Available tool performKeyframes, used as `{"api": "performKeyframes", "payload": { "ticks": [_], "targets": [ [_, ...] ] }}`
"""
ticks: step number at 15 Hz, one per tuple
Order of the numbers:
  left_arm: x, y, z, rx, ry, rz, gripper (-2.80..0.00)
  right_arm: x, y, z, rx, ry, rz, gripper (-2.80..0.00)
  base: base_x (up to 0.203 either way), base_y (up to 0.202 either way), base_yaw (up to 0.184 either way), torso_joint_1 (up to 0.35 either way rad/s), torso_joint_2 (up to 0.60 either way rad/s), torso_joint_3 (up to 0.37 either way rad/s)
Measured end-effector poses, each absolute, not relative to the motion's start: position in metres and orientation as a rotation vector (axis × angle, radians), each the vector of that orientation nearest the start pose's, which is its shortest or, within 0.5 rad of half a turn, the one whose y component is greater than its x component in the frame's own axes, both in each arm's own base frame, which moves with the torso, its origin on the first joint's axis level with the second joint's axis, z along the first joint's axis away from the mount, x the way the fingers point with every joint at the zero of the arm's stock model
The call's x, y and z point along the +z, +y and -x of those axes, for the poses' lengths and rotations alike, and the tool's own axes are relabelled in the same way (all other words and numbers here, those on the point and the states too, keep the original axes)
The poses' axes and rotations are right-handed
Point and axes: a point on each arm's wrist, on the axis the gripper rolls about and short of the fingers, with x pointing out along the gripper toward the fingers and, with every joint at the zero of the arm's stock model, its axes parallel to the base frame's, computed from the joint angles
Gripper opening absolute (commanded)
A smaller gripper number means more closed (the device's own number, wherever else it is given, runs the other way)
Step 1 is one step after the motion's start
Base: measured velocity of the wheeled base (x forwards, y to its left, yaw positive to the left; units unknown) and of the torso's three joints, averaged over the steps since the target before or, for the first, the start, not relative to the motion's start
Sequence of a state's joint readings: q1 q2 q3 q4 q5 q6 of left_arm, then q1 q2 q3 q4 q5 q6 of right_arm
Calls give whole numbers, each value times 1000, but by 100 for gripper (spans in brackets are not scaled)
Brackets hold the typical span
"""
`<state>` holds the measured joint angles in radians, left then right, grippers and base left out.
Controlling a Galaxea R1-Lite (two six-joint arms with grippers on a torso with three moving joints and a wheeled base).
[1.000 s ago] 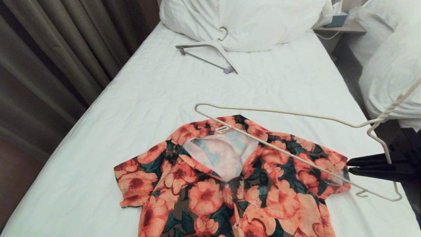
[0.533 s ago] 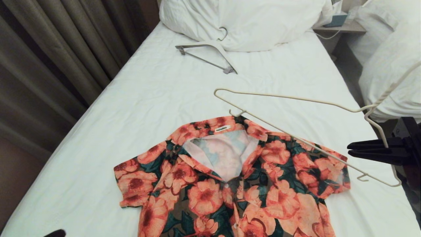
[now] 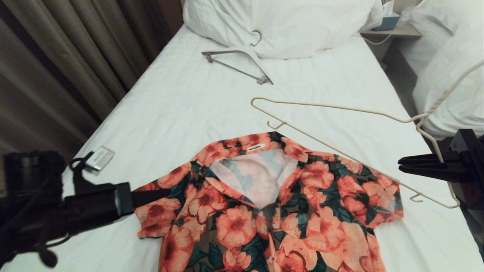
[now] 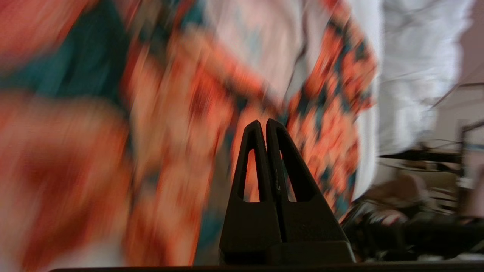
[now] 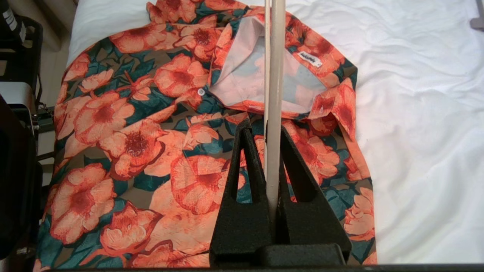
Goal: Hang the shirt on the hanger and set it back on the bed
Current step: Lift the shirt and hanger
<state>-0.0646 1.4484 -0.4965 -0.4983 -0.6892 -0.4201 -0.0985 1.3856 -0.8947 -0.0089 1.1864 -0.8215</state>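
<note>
Hanger wire sits clamped between right fingers; left fingers pressed together, empty.

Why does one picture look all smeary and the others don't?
The left wrist view is smeared by motion blur: the shirt streaks past, while the shut left pincer stays crisp. The right wrist view is sharp, showing the hanger and the bright bed. The head view is dim, darkest at the curtains.
</note>
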Motion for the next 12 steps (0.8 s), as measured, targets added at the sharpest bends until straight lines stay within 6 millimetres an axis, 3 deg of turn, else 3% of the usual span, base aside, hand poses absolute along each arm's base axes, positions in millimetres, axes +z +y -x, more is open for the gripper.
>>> {"api": "performKeyframes", "payload": {
  "ticks": [3, 5, 7, 8, 12],
  "targets": [
    [160, -59, -275, -740, 610, 585, -280, 236, -3, -222, 1134, -58, 432, -280, 0, 0, 0, 0, 0, 0],
    [150, -77, -299, -742, 651, 605, -280, 233, -5, -230, 1127, -74, 445, -280, 0, 0, 0, 0, 0, 0],
    [136, -83, -317, -726, 679, 610, -280, 230, -6, -234, 1123, -63, 438, -280, 0, 0, 0, 0, 0, 0],
    [130, -82, -324, -709, 690, 614, 0, 228, -8, -236, 1120, -57, 434, -280, 0, 0, 0, 0, 0, 0],
    [129, -70, -325, -672, 688, 625, 0, 222, -11, -242, 1116, -38, 420, -280, 0, 0, 0, 0, 0, 0]
  ]
}}
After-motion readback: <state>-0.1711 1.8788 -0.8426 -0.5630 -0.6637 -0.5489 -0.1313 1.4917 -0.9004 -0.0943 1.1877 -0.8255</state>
